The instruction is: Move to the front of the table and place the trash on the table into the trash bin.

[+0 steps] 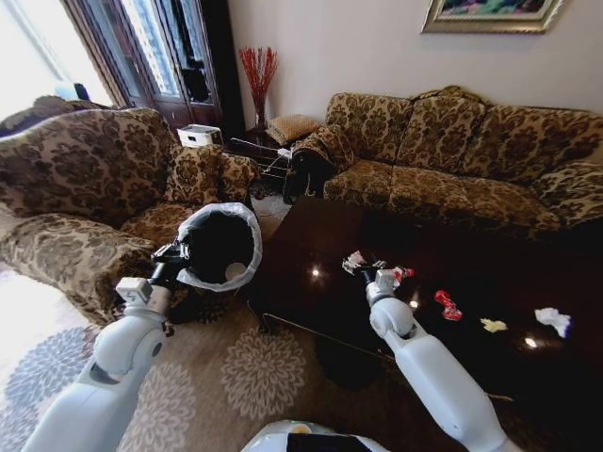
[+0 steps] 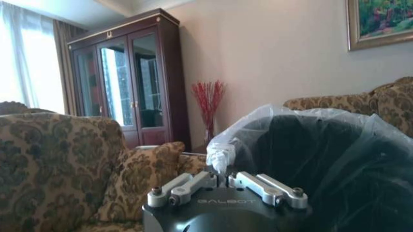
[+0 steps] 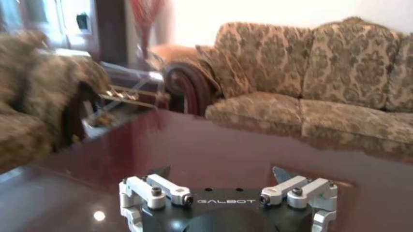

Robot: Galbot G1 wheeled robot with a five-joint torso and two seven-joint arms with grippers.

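The left gripper (image 1: 175,252) is clamped on the thin, crinkly plastic liner at the rim of the round black trash bin (image 1: 219,247), holding it with its mouth facing up beside the glossy dark table (image 1: 320,254). The right gripper (image 1: 369,268) hovers over the tabletop with its jaws spread and nothing between them. Beyond it to the right lie a red wrapper (image 1: 448,305), a yellow scrap (image 1: 493,326) and a crumpled white wad (image 1: 553,320); something pale, perhaps a cup (image 1: 235,272), lies inside the bin.
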